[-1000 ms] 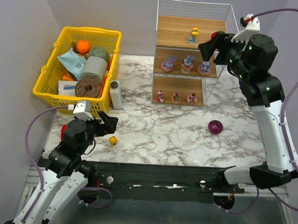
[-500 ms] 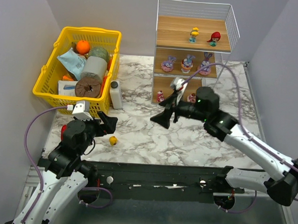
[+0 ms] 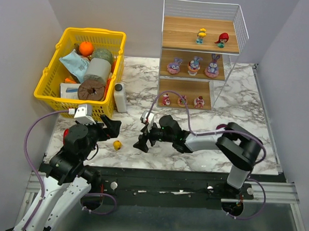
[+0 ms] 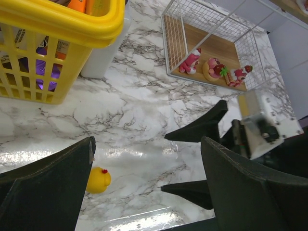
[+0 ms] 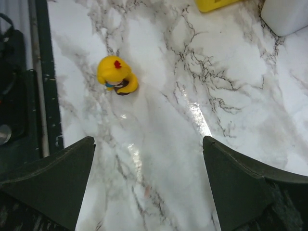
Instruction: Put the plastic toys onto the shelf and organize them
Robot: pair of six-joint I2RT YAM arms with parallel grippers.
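A yellow-haired doll (image 3: 117,144) lies on the marble table, also in the left wrist view (image 4: 98,180) and the right wrist view (image 5: 117,76). My right gripper (image 3: 142,139) is open and empty, low over the table just right of the doll, pointing at it (image 5: 149,187). My left gripper (image 3: 112,129) is open and empty, just above and left of the doll (image 4: 149,192). The shelf (image 3: 200,26) holds a yellow-haired doll (image 3: 201,35) and a red-haired doll (image 3: 221,40) on top, three purple bunnies (image 3: 194,66) in the middle and three pink-red figures (image 3: 182,100) at the bottom.
A yellow basket (image 3: 53,74) full of items stands at the back left, with a white bottle (image 3: 120,97) beside it. A red item (image 3: 66,135) sits by the left arm. A purple ball (image 3: 219,127) is mostly hidden behind the right arm.
My right arm has come down from the shelf's top tier, leaving the red-haired doll there, and swung left to the table beside the yellow-haired doll. The left arm has not moved.
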